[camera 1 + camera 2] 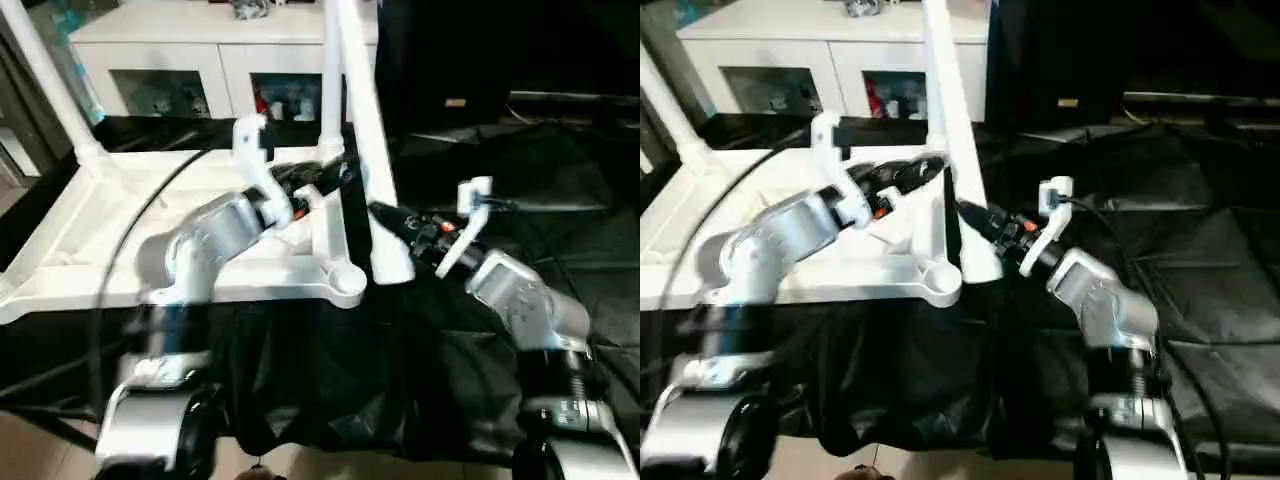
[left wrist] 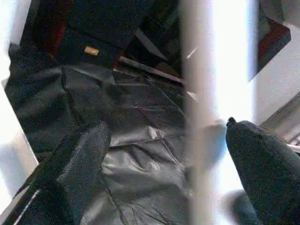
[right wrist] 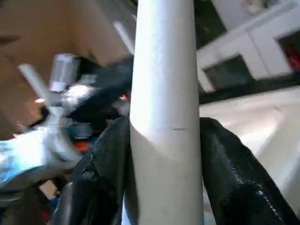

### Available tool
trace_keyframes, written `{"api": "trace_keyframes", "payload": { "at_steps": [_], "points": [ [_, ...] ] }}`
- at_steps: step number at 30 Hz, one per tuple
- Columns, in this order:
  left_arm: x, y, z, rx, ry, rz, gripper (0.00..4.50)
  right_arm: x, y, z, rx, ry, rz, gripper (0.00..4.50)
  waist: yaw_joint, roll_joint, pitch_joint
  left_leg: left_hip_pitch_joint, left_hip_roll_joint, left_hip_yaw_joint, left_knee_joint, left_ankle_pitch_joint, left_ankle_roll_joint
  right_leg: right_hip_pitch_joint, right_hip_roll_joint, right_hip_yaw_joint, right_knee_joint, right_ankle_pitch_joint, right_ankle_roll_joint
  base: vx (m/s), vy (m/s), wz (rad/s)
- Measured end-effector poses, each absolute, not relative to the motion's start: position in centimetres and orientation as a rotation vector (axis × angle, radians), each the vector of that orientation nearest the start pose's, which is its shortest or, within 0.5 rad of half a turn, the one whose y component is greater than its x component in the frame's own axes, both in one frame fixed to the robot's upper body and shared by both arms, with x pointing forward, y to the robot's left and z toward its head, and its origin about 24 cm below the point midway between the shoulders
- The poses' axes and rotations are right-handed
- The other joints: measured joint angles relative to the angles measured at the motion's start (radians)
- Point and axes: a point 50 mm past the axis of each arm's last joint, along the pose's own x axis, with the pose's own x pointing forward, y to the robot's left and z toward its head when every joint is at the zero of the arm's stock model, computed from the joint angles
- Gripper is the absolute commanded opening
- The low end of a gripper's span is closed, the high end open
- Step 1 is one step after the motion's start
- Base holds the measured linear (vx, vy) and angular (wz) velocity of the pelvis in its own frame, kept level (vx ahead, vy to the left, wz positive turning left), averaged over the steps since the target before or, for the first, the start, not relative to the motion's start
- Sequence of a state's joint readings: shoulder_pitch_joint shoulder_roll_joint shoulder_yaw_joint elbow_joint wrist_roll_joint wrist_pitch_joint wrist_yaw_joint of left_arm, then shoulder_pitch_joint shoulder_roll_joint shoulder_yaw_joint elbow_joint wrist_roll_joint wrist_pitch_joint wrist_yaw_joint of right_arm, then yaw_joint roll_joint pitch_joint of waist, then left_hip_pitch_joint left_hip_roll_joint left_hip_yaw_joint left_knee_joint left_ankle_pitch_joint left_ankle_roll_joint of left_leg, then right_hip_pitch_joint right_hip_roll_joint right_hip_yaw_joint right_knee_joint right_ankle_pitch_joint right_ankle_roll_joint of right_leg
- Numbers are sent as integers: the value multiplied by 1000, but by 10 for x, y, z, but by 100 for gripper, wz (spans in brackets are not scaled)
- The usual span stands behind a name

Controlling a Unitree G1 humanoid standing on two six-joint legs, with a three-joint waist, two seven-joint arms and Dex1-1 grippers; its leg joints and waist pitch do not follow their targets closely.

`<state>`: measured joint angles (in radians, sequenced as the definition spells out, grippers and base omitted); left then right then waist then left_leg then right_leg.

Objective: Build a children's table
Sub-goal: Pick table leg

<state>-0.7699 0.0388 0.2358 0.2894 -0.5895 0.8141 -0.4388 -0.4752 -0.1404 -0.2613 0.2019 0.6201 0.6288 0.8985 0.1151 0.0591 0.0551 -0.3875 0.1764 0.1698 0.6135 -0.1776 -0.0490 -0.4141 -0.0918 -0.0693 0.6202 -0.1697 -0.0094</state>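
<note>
Left eye view shows the tabletop (image 1: pixel 70 250) lying upside down on black cloth (image 1: pixel 560 200), ribs up, with two legs (image 1: pixel 45 80) already standing in the far corner sockets and white cabinets (image 1: pixel 180 60) behind. A third leg (image 1: pixel 362 130) rises just beside the near right corner socket (image 1: pixel 347 280), its flared end low at the tabletop's edge, outside the socket as far as I can judge. The right gripper (image 3: pixel 164 173) is clamped on this leg, a finger pressed to each side. The left gripper (image 2: pixel 164 154) has its fingers apart around the same leg higher up, with a clear gap on one side only. The step in hand looks like seating this leg. The risk: it leans, so pushing down off-axis could jam the flared end on the socket rim or shove the tabletop across the cloth; with one gripper holding, the smooth tube could also slip or twist
</note>
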Motion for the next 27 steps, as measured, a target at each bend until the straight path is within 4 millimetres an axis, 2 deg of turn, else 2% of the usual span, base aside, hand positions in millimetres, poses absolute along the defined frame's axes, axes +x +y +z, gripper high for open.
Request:
{"api": "trace_keyframes", "payload": {
  "at_steps": [4, 6, 7, 9, 10, 13, 16, 17, 19, 20, 21, 25, 27],
  "points": [
    [356, 87, 164, -703, 212, -803, 450, 304, -143, 112, 637, 12, 1013, 186, -1, 9, 1, -2, 0, 0, -1, 0, 0, 1, 0, 0, -5, 2, 0, 0, 0, 0],
    [355, 85, 167, -747, 205, -830, 450, 303, -142, 116, 612, 5, 1027, 186, -3, 16, 0, -2, 0, 0, -1, -1, 1, 1, 0, -1, -8, 2, 0, 0, 0, 0],
    [354, 84, 168, -761, 203, -839, 422, 302, -142, 117, 599, 5, 1031, 186, -2, 21, 0, -2, 0, 0, -1, -1, 1, 1, 0, -1, -8, 2, 0, 0, 0, 0],
    [353, 83, 170, -786, 202, -860, 415, 301, -139, 117, 543, 25, 1041, 186, -2, 28, -1, -2, -1, 0, -2, -1, 2, 1, 0, -1, -8, 2, 0, 0, 0, 0],
    [352, 82, 170, -786, 200, -866, 415, 301, -137, 115, 521, 35, 1039, 186, -2, 29, -1, -2, -1, 0, -3, -1, 1, 1, 0, -1, -8, 2, 1, 0, 0, 0],
    [351, 78, 171, -781, 207, -884, 372, 302, -130, 111, 477, 57, 1030, 185, -2, 29, -1, -2, 0, -1, -4, -1, 1, 0, 0, -2, -8, 1, 2, 0, 0, 0],
    [347, 75, 174, -770, 200, -896, 360, 304, -122, 111, 467, 53, 1021, 185, -2, 28, 0, -3, 0, -1, -5, -1, 1, 0, 0, -2, -9, 1, 2, 0, 0, 0],
    [347, 76, 174, -764, 195, -892, 339, 305, -119, 112, 463, 52, 1020, 184, -2, 28, 0, -4, 0, -1, -5, -1, 1, -1, 0, -2, -9, 1, 2, 0, 0, 0],
    [346, 80, 174, -752, 192, -873, 335, 307, -117, 112, 462, 57, 1012, 184, -1, 27, 0, -4, 0, -1, -5, -1, 2, -1, 0, -2, -10, 1, 2, 0, 0, 0],
    [346, 82, 174, -746, 191, -862, 335, 308, -117, 111, 458, 64, 1009, 184, 0, 27, 0, -5, 0, -1, -5, -1, 2, -1, 0, -2, -10, 0, 3, 0, 0, 0],
    [346, 84, 173, -744, 192, -857, 370, 308, -117, 111, 454, 68, 1011, 184, 0, 26, 1, -5, 0, -1, -5, -1, 2, -1, 0, -1, -10, 0, 3, 0, 0, 0],
    [341, 89, 168, -766, 196, -877, 374, 310, -119, 115, 425, 70, 1013, 184, 1, 21, 4, -7, -1, -1, -5, -1, 2, -3, 0, -1, -10, 0, 3, 0, 0, 0],
    [338, 89, 171, -766, 184, -900, 410, 312, -120, 117, 407, 68, 1010, 184, 2, 16, 5, -7, 0, -1, -5, -1, 2, -3, 0, -1, -10, 0, 3, 0, 0, 0]
  ]
}}
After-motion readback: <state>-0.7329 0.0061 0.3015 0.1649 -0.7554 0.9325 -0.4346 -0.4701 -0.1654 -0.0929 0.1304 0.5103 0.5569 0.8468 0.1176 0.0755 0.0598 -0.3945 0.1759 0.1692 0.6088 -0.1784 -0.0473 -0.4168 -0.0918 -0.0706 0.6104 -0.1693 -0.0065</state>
